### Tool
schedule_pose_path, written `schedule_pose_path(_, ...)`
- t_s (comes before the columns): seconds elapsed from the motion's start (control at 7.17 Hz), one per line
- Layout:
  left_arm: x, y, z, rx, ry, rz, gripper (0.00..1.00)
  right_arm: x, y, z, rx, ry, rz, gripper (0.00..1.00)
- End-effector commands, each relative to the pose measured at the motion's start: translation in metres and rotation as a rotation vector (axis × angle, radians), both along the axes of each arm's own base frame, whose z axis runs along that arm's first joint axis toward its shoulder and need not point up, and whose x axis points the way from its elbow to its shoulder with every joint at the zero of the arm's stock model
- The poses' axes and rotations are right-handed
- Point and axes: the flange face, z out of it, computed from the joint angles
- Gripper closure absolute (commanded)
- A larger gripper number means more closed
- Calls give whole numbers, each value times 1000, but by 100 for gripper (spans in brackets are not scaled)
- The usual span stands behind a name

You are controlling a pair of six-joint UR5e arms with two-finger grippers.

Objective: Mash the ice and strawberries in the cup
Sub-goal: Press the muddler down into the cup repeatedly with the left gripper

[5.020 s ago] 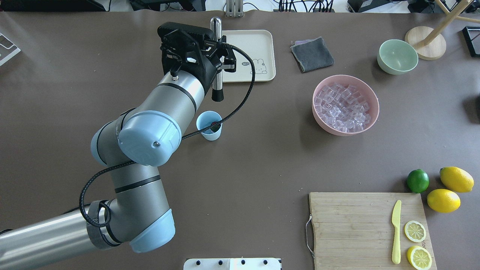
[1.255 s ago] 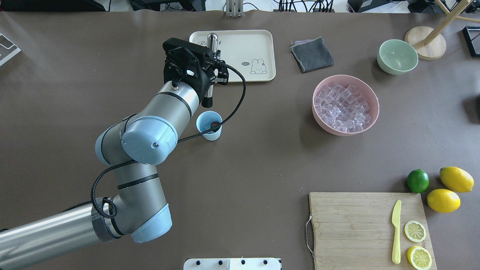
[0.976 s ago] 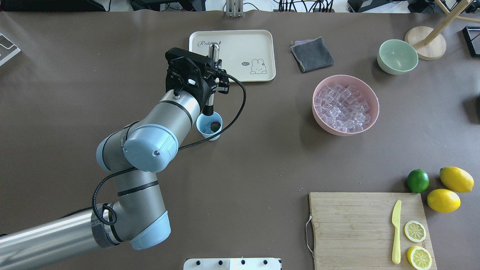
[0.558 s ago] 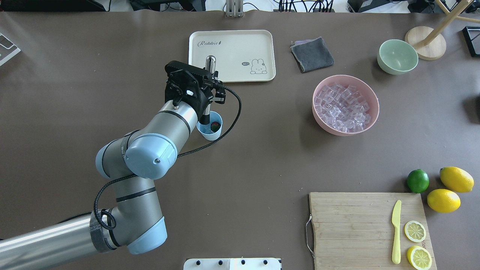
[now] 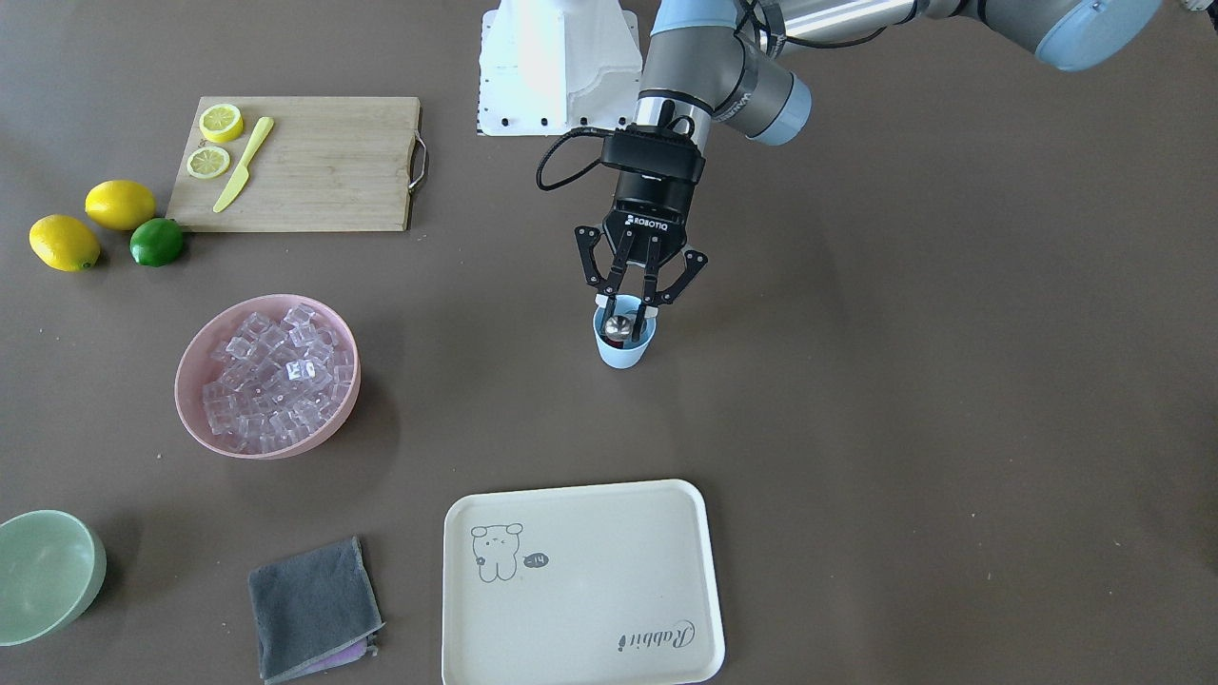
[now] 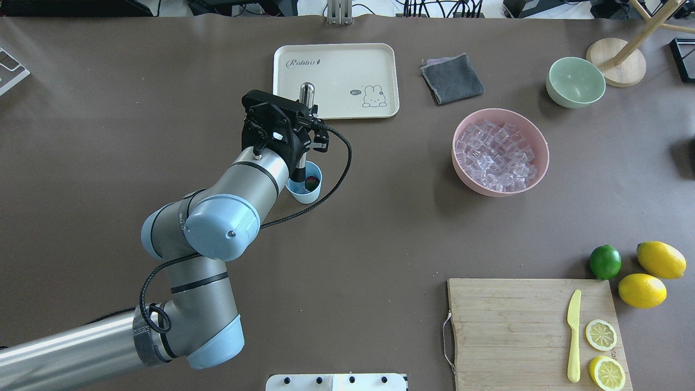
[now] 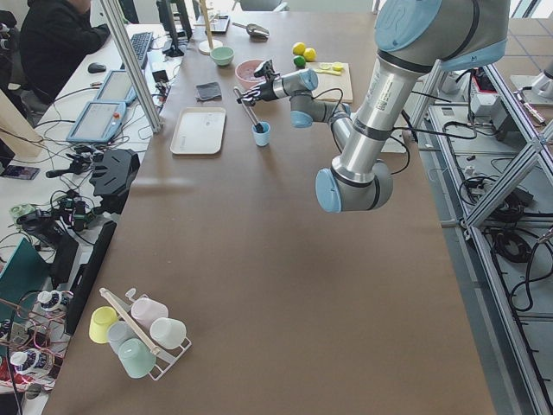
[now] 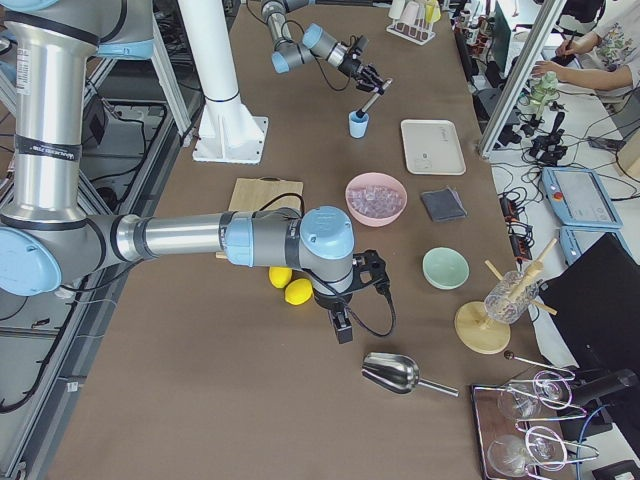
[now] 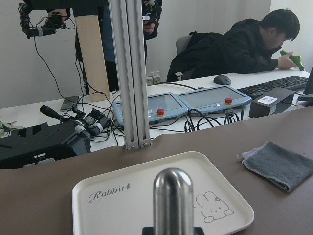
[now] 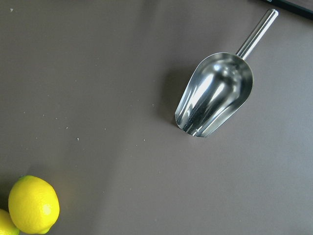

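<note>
Cup [image 5: 623, 355]: light blue, tapered; upright

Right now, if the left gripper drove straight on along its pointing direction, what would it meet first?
Probably the cream rectangular rabbit-print tray: the left gripper, shut on the steel muddler, points away from the robot, slightly down. Depth unclear.

A brown table [image 6: 380, 228] stands beside a white desk [image 9: 244, 81] cluttered with cables, against a pale wall [image 9: 220, 14].
</note>
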Motion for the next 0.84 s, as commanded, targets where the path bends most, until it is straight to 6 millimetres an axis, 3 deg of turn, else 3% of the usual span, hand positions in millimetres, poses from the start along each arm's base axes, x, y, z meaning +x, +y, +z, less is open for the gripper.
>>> schedule_pose_path(0.0,11,2,10,-11,-17,7,100,-1,0,1,-2,-1,-2,2)
schedule_pose_path(0.14,13,1,18,-17,-28,7,100,-1,0,1,-2,0,-2,2)
schedule_pose_path(0.28,24,7,19,-26,-19,-8,100,-1,0,1,-1,0,-2,2)
schedule_pose_path(0.42,22,9,14,-18,-19,-7,100,-1,0,1,-2,0,-2,2)
schedule_pose_path(0.7,-3,6,-5,6,3,-15,100,-1,-1,0,2,1,-2,2)
